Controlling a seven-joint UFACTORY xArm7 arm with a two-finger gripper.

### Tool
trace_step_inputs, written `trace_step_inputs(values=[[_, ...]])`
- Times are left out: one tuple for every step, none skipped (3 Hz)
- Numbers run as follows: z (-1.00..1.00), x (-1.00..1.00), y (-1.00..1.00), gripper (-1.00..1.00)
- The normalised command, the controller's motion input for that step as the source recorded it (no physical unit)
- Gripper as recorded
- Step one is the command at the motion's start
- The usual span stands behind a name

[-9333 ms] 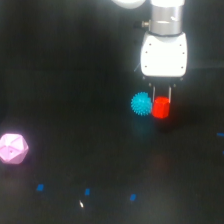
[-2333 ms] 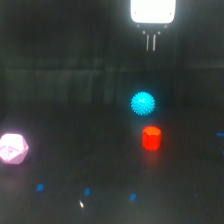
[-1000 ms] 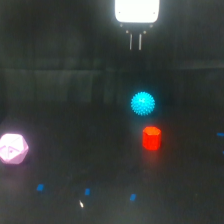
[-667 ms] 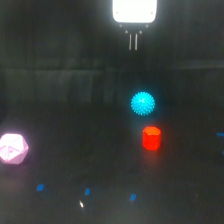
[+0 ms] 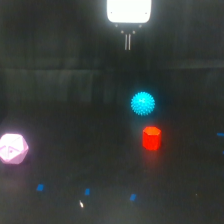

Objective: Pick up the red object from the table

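Observation:
The red object point(image 5: 151, 138) is a small bright red-orange stubby faceted block. It stands on the black table point(image 5: 75, 100), right of centre in the exterior view. My gripper point(image 5: 128, 42) hangs high near the top edge, well above and a little left of the red object. Its two thin fingers are pressed together and hold nothing. The white gripper body point(image 5: 129, 11) is partly cut off by the top edge.
A cyan spiky ball point(image 5: 143, 103) sits just above and slightly left of the red object, close to it. A larger pink faceted polyhedron point(image 5: 13, 148) lies at the exterior view's left edge. Small blue marks point(image 5: 87, 191) and a white speck point(image 5: 81, 203) dot the front of the table.
The gripper has drifted a little toward the exterior view's left at the top of the frame, empty. The red object has gone from the gripper to the table; the ball and the polyhedron have not moved.

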Motion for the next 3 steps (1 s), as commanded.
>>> trace_step_inputs(values=[[0.87,-0.11,0.57,-0.44],[0.99,0.73,0.53,1.00],[0.61,0.31,-0.05,0.56]])
